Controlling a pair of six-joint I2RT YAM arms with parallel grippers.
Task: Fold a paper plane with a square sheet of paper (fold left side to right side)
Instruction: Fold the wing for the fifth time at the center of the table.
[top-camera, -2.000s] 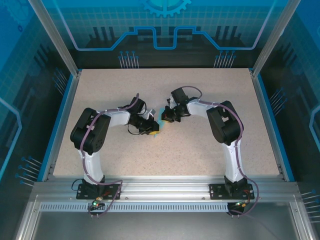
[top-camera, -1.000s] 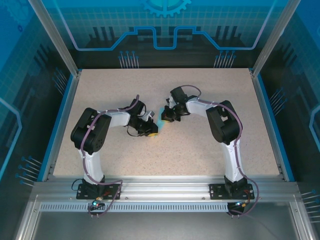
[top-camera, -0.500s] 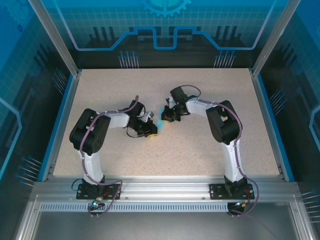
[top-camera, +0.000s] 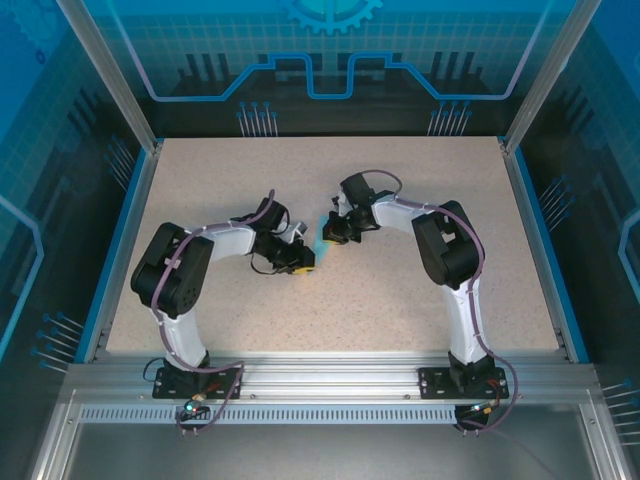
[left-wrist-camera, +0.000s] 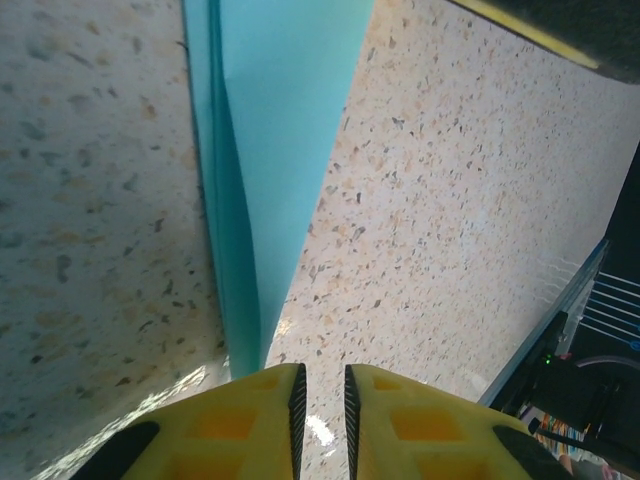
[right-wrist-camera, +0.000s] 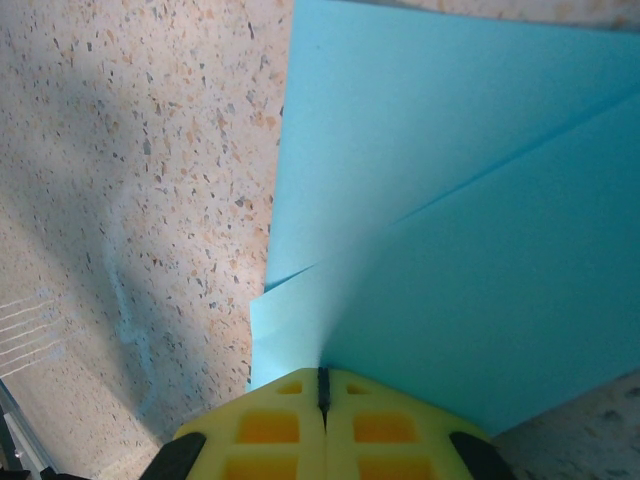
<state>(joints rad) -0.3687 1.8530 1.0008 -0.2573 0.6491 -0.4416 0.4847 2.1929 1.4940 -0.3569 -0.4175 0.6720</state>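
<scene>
Centrally, the light-blue paper sheet (top-camera: 322, 231) lay on the speckled worktop (top-camera: 420, 300), about midway between its left and right edges and well in from the near and far ones. It was already creased. The left wrist view gave a long narrow taper with layers stacked along one side. The right wrist view gave a diagonal fold line and a small corner poking out at the sheet's edge.

The right gripper (right-wrist-camera: 322, 385) had its jaws pressed together, with the tips on the sheet's near margin. It probably served as a hold-down so the paper would not skate while the other arm worked. Whether a layer was nipped between the tips could not be told.

The left gripper (left-wrist-camera: 320, 395) sat low at the pointed end of the taper. Its jaws were parted by only a slit, with bare worktop showing through and nothing between them. The paper's tip ran up against one finger (left-wrist-camera: 235, 420). Placed so, it looked set either to take that tip or to run along the crease. Fold left-to-right was judged under way, not finished.
</scene>
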